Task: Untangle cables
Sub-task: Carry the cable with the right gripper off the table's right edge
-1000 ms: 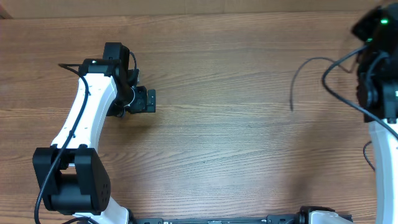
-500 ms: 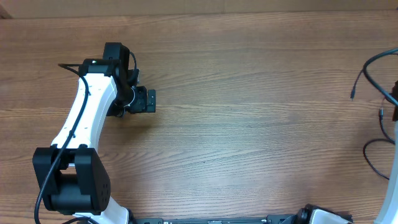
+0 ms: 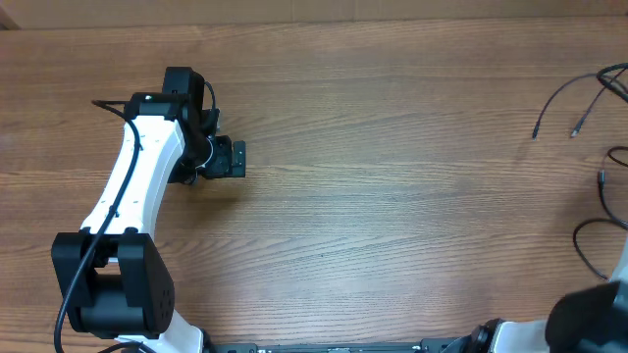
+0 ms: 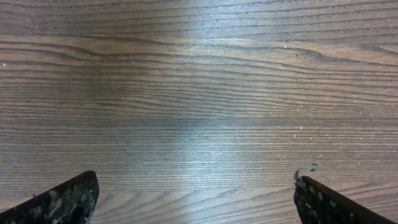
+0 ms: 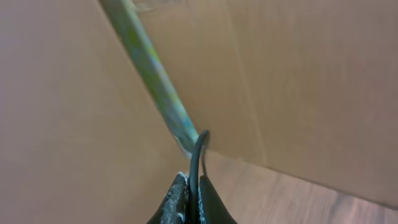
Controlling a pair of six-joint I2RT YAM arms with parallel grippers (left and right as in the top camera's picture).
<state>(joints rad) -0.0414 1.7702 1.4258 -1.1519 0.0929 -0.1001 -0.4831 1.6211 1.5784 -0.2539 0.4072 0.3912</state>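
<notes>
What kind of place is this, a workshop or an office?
Probably a robotics test bench: a white-and-black robot arm stands at a wood-grain table, thin black cables trail near one edge, and plain cardboard panels stand nearby.

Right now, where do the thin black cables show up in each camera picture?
Overhead: cables lie as loose strands at the far right edge.
Left wrist: none; only bare wooden table between the open left hand fingertips.
Right wrist: one strand at bottom centre, pinched in the shut right hand.
Shared landmark: the wooden table's grain, in all three.
</notes>
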